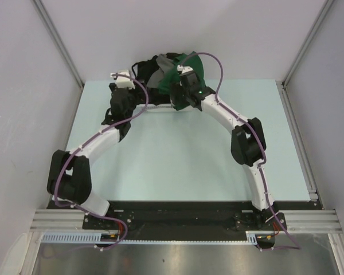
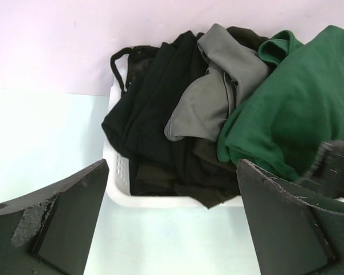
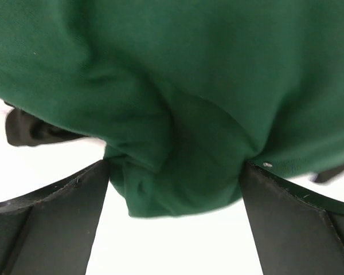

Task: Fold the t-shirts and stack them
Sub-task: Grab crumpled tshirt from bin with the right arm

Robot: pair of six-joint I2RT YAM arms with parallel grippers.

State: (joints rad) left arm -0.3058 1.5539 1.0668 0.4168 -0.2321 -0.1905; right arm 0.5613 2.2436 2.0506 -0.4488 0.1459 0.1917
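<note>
Beyond the wide-spread left gripper (image 2: 172,172), a white plastic basket (image 2: 118,172) holds black cotton t-shirts (image 2: 152,114) left, grey cotton t-shirt (image 2: 218,86) middle, dark green cotton t-shirt (image 2: 295,103) right.

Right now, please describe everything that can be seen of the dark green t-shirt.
The dark green t-shirt is soft, matt, cotton-like cloth, crumpled and not folded. It lies on the right of the pile in the white basket, hanging over its rim, with the collar visible at the top. It touches the grey shirt and the black shirts. A bunched fold sits inside the right pincer, whose jaws stand wide open.
</note>
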